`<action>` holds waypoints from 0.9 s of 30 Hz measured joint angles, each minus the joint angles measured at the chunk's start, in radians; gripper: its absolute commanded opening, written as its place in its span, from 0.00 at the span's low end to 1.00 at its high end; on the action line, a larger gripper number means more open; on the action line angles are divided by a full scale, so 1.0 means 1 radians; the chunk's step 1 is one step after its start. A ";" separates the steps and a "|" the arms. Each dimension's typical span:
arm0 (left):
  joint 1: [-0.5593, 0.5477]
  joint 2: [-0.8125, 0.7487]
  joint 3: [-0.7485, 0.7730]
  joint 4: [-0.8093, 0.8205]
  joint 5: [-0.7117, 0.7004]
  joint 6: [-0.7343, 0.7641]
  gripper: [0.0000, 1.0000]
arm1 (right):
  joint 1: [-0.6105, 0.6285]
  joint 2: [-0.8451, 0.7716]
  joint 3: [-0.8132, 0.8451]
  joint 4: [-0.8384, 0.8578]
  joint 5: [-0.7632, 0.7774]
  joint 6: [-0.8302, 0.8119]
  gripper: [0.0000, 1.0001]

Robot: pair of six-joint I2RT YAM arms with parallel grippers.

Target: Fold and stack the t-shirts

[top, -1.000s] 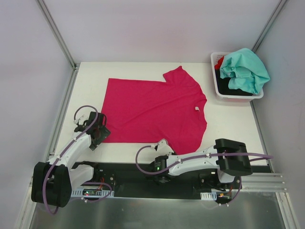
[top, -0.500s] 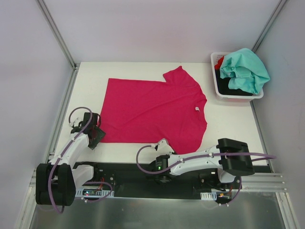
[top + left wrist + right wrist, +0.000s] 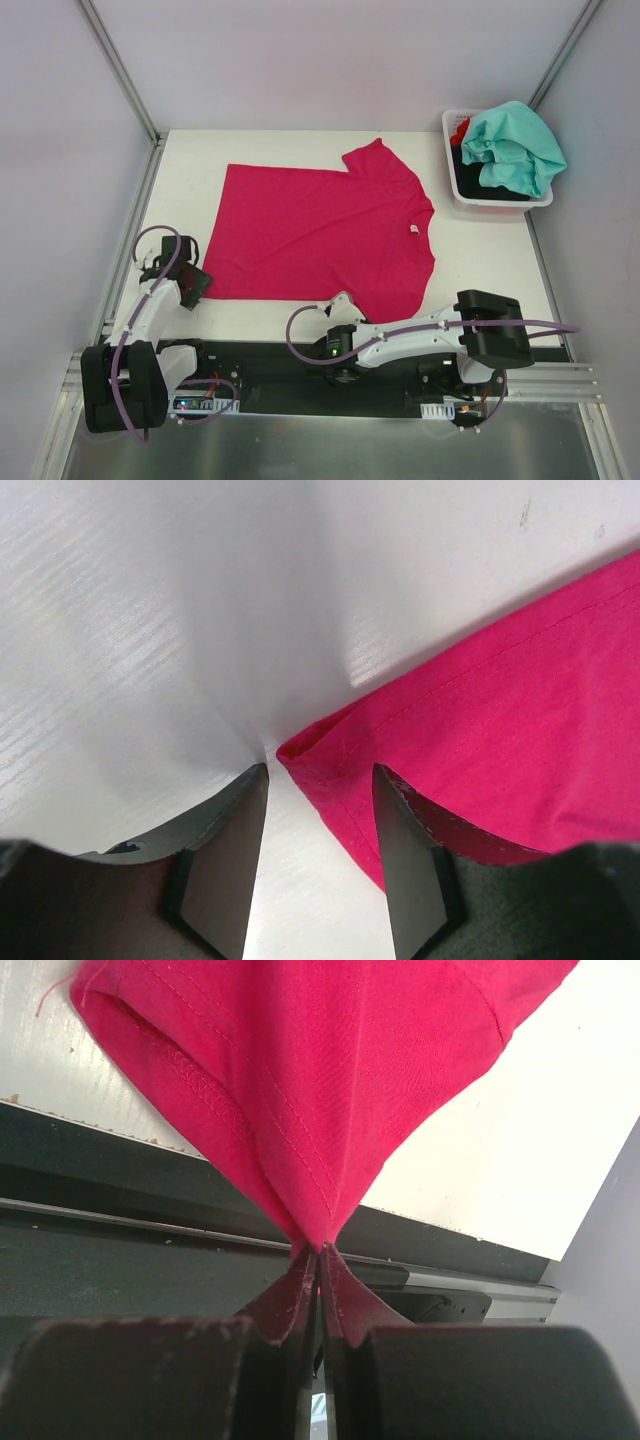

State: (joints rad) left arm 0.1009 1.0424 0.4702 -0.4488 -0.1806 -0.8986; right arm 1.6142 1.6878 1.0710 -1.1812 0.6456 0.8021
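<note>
Pink shirt (image 3: 320, 230) lies flat on the desk (image 3: 480, 250). My right hand (image 3: 318, 1252) pinches its near edge, and my left hand (image 3: 320, 775) stands half-open around a corner, not gripping.

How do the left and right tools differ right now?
The left tool stands open, jaws apart at a corner of the magenta t-shirt; the right tool is shut on it. Cloth at the left tool lies flat; at the right tool it bunches into a pinched peak. Both are at the shirt's near edge.

The left gripper (image 3: 318, 775) is still at the magenta t-shirt (image 3: 320, 235) corner, its jaws narrowing.
</note>
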 measured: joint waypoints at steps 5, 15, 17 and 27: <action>0.026 0.000 -0.002 0.008 0.016 0.002 0.36 | 0.000 0.000 0.000 0.000 -0.006 0.000 0.06; 0.064 0.011 -0.005 0.025 0.033 0.008 0.26 | 0.000 -0.004 -0.006 0.017 -0.015 -0.005 0.06; 0.072 0.010 -0.008 0.026 0.042 0.008 0.20 | 0.000 -0.006 -0.011 0.023 -0.017 -0.006 0.06; 0.104 -0.037 -0.039 0.034 0.067 0.005 0.00 | 0.000 -0.023 -0.025 -0.010 -0.024 0.005 0.04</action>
State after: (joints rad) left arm 0.2050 1.0050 0.4309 -0.4149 -0.1135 -0.8936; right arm 1.6142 1.6646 1.0458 -1.1908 0.6220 0.8070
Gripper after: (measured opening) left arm 0.013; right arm 0.053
